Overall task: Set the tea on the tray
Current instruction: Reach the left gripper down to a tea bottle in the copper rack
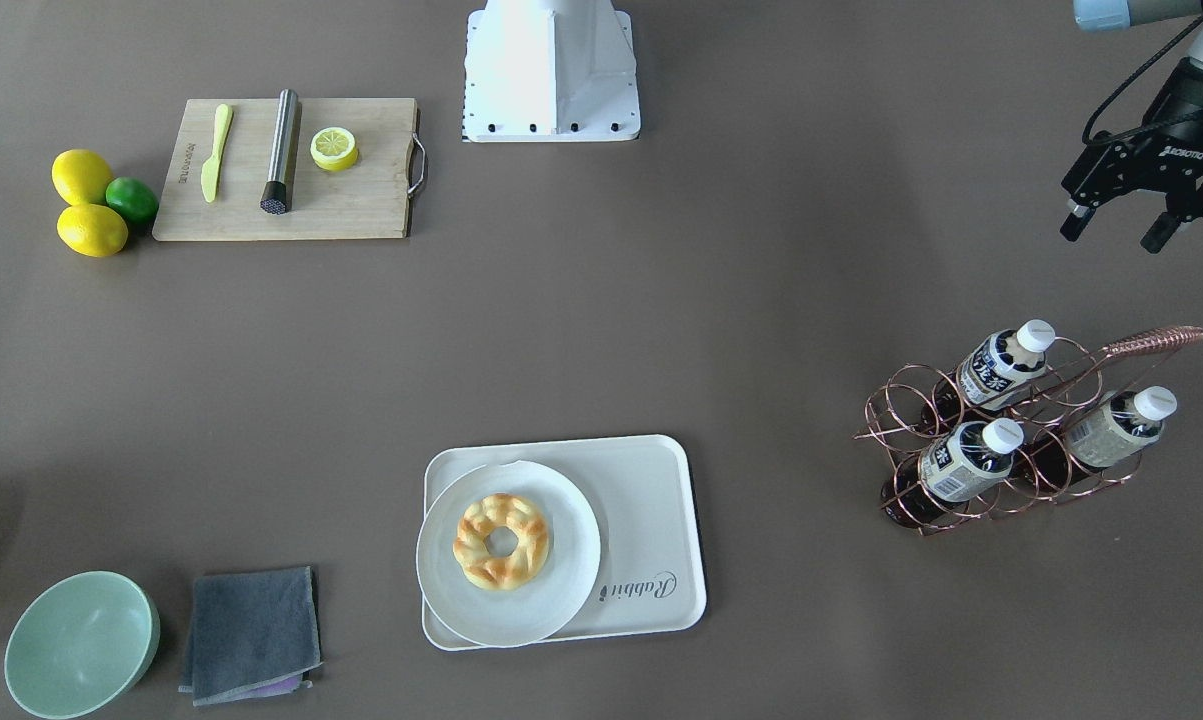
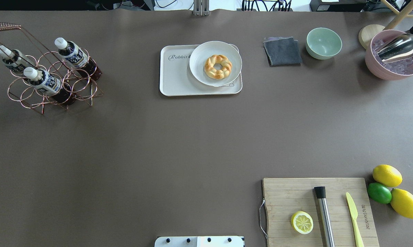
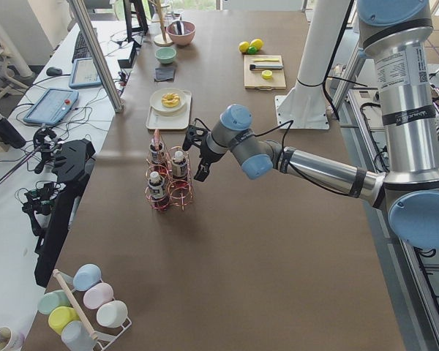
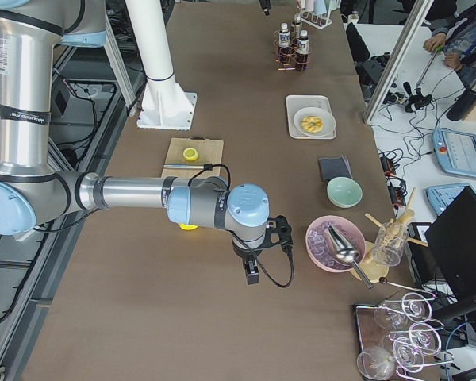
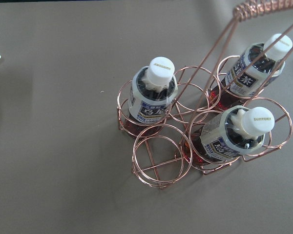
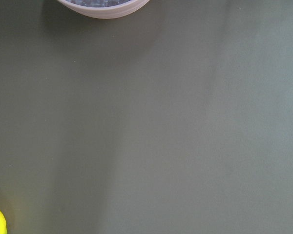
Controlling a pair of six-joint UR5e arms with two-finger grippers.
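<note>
Count on the bench: three capped bottles stand in one copper wire rack (image 1: 1151,341) at the right of the front-facing view. Two carry dark-and-white labels. We take the upper one as the tea (image 1: 1001,367), with the second dark-label bottle (image 1: 961,462) below it. One pale-label bottle (image 1: 1111,430) stands furthest right. One tray (image 1: 651,500) sits at lower centre, well apart from the rack, and bears one plate (image 1: 571,570) with one bread ring (image 1: 501,541). The left tool (image 1: 1113,232) hangs at upper right, fingers spread and holding nothing, apart from the rack. The right tool (image 4: 252,274) shows only in the right-side view, near one pink bowl (image 4: 335,242). We cannot tell whether it is spread or pressed together.
</note>
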